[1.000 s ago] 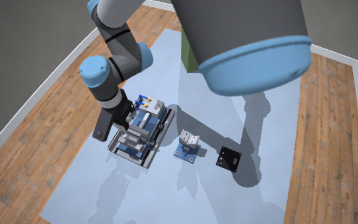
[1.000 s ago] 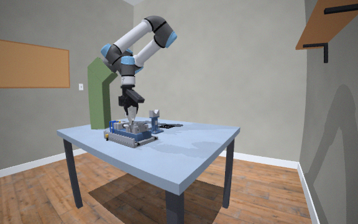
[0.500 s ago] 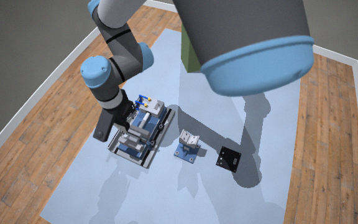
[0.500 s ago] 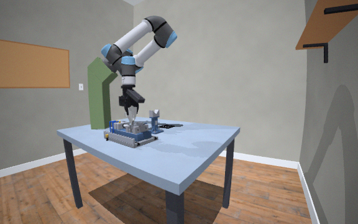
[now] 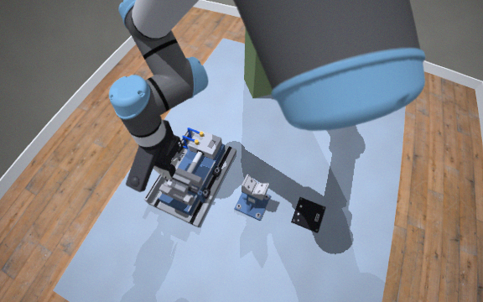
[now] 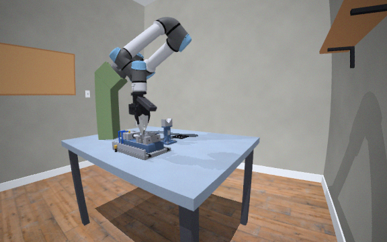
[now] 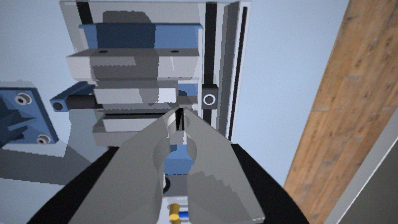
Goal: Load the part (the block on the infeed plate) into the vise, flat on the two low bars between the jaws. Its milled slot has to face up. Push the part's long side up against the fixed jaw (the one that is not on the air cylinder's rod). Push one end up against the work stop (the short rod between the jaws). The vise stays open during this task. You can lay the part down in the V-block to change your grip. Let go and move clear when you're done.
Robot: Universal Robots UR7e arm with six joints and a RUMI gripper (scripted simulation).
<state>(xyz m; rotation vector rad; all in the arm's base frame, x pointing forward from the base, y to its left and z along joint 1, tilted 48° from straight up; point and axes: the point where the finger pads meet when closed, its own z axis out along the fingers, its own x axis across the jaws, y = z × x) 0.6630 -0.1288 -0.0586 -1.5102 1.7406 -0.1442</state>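
The grey part [image 7: 167,95] lies lengthwise in the open vise, between the fixed jaw [image 7: 90,65] and the moving jaw [image 7: 112,124]. A narrow shaded band separates its long side from the fixed jaw; contact is unclear. The dark work stop [image 7: 82,102] is at its left end; I cannot tell whether they touch. Shading leaves the slot's direction unclear. My gripper [image 5: 172,175] [image 6: 142,135] [image 7: 181,109] is shut and empty, its tips low over the vise near the part's right end. The fingers hide some of the moving jaw.
The V-block [image 5: 255,187] [image 6: 166,122] stands beside the vise, with nothing in it. The black infeed plate [image 5: 309,215] [image 6: 181,136] lies beyond it and carries no part. The cylinder block [image 5: 205,143] with blue hoses is at the vise's far end. A green pedestal [image 6: 107,107] stands behind.
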